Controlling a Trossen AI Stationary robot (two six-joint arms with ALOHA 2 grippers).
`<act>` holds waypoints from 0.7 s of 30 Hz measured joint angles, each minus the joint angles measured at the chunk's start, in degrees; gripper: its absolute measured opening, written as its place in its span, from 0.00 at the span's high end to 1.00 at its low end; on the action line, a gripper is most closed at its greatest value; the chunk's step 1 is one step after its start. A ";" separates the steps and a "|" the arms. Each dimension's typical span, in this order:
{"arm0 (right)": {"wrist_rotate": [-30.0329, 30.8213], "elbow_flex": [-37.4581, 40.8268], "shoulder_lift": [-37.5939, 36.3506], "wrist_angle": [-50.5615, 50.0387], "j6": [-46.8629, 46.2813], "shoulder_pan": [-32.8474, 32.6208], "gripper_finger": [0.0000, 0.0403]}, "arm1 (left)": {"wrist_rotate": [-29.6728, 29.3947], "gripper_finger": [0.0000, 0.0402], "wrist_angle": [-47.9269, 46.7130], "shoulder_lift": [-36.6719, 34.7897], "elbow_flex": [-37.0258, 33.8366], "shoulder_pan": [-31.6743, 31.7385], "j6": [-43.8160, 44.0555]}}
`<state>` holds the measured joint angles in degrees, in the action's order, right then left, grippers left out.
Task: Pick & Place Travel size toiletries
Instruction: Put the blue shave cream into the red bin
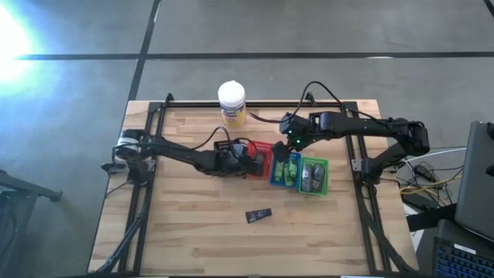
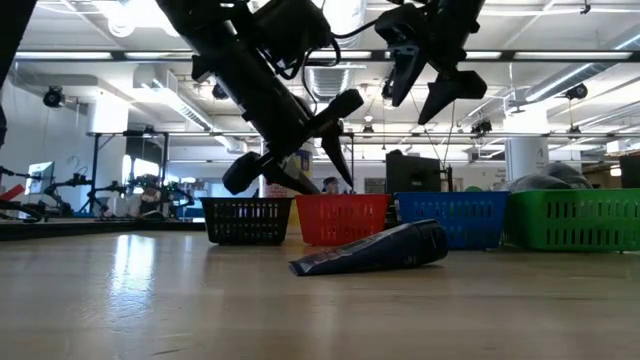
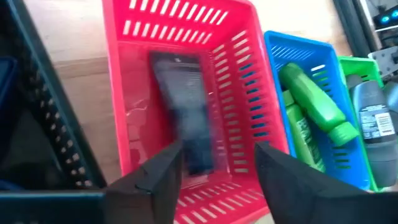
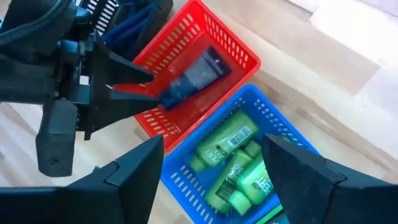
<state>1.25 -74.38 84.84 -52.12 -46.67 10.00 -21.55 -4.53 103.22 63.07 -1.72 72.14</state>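
My left gripper is open above the red tray. A dark navy packet shows blurred inside that tray, between and beyond the fingers and untouched. My right gripper hangs open above the blue tray, which holds bright green tubes. Grey mini bottles lie in the green tray. Another dark navy packet lies flat on the table nearer the near edge. It also shows in the low view as a dark packet in front of the trays.
Black tray, red tray, blue tray and green tray stand in a row at mid-table. A white-capped yellow jar stands near the far edge. Bare wood stretches toward the near edge.
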 joint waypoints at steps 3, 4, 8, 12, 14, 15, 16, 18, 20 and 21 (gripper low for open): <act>-0.38 -0.01 -0.11 -0.20 -0.66 -0.44 0.35 | -0.14 0.44 -1.62 -0.36 -0.11 0.00 0.02; -0.40 0.01 -0.11 -0.37 -1.08 -0.83 0.35 | -0.19 0.42 -2.03 -0.66 -0.13 0.00 -0.13; -0.46 0.03 -0.13 -0.24 0.43 -4.07 0.36 | 0.36 0.38 -1.33 -2.85 -0.24 -1.55 -10.17; -0.78 0.03 0.47 0.78 3.01 -10.32 0.37 | 9.93 0.38 2.81 -4.89 -0.27 -6.79 -36.92; 0.42 0.03 0.99 1.14 2.19 -13.68 0.38 | 15.19 0.39 3.51 -5.00 -0.28 -10.24 -45.66; 1.59 0.03 1.19 1.54 0.57 -15.19 0.38 | 15.50 0.39 3.21 -4.93 -0.31 -12.12 -48.39; 2.73 0.03 1.29 1.59 -0.98 -16.44 0.37 | 14.78 0.39 3.04 -4.72 -0.41 -13.79 -50.35; 5.02 0.06 1.43 1.40 -3.58 -18.88 0.36 | 10.43 0.39 3.20 -3.85 -0.46 -16.58 -52.02; 7.60 0.06 1.47 1.28 -6.07 -21.23 0.34 | 6.04 0.39 3.69 -2.65 -0.44 -18.49 -53.52; 8.37 0.06 1.51 1.18 -7.46 -22.50 0.33 | 4.97 0.39 4.23 -1.79 -0.24 -19.17 -54.19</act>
<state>9.62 -74.32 86.35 -50.94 -54.12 -12.50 -16.58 -0.30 101.43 62.83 -20.89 17.95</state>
